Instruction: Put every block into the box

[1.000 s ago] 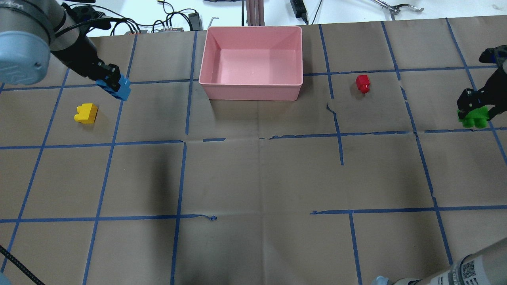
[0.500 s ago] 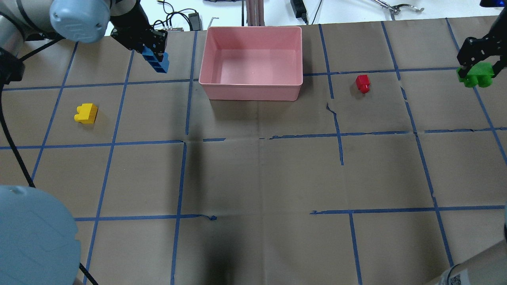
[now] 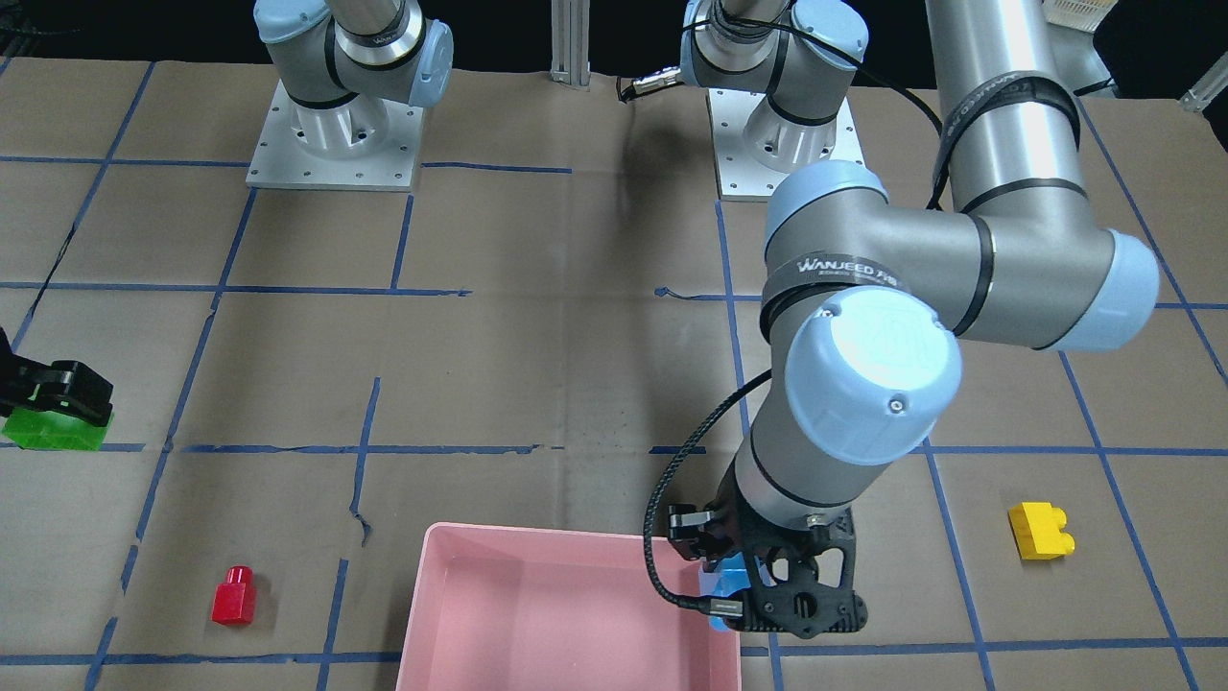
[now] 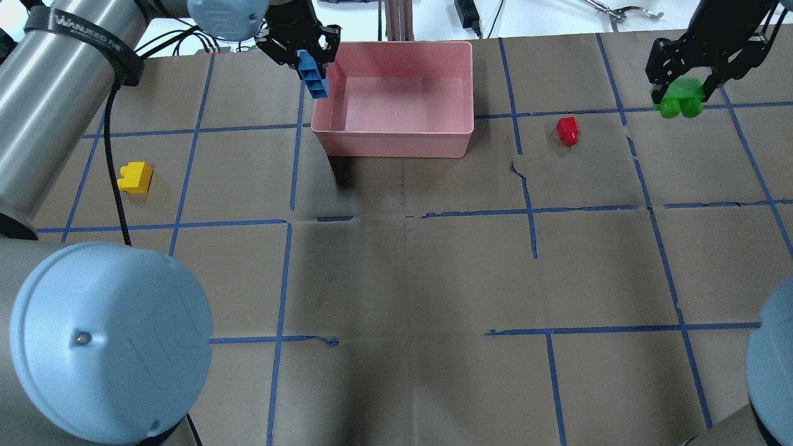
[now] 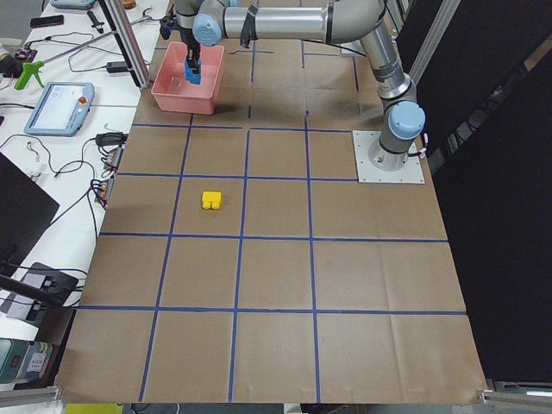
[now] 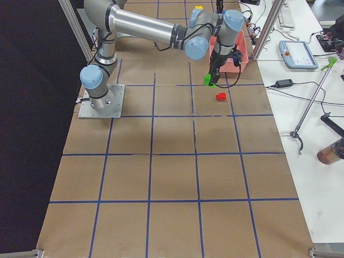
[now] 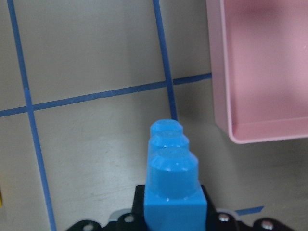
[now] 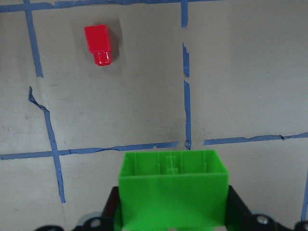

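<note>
The pink box [image 4: 396, 133] stands at the table's far middle. My left gripper [image 4: 308, 62] is shut on the light blue brick [image 4: 314, 79] and holds it in the air just at the box's left rim; the left wrist view shows the brick [image 7: 171, 183] beside the box wall [image 7: 219, 72]. My right gripper [image 4: 680, 85] is shut on the green brick [image 4: 680, 100], lifted at the far right, right of the red brick [image 4: 567, 131]. The yellow brick [image 4: 135, 177] lies on the table at the left. The red brick also shows in the right wrist view [image 8: 98, 45].
Cables and power adapters [image 4: 468, 15] lie beyond the table's far edge. My left arm's elbow [image 4: 111, 341] fills the near left of the overhead view. The two arm bases [image 3: 331, 125] stand on the robot's side. Blue tape lines cross the brown paper.
My left gripper has carried the light blue brick right to the box's left rim. My right gripper has carried the green brick up and left, toward the box. Red and yellow bricks have not moved.
</note>
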You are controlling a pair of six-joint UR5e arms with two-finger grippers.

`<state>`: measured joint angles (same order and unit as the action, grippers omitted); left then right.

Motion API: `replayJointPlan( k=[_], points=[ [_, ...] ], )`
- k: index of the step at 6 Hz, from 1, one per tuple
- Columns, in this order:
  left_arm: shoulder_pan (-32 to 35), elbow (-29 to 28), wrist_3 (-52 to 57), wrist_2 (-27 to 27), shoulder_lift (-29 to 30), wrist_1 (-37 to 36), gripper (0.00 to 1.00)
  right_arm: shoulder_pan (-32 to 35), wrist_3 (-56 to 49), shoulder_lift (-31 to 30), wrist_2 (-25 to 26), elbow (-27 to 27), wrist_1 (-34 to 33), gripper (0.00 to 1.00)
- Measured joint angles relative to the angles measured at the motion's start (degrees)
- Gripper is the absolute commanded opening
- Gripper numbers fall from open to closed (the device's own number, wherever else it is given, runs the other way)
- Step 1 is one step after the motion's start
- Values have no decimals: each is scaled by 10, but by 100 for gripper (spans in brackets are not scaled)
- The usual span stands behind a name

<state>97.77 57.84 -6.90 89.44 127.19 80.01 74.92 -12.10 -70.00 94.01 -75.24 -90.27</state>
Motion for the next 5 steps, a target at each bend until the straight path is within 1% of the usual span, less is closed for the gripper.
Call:
replayJointPlan(
  k=[2, 3, 5],
  points=[
    [27, -90, -11, 1, 84, 1, 23, 13, 2, 2, -1, 1, 0, 39],
    [40, -111, -12, 2, 112, 1, 36, 15, 2, 2, -1, 1, 0, 39],
    [59, -116, -40, 1, 132, 1, 88, 17, 2, 4, -1, 1, -6, 39]
  ],
)
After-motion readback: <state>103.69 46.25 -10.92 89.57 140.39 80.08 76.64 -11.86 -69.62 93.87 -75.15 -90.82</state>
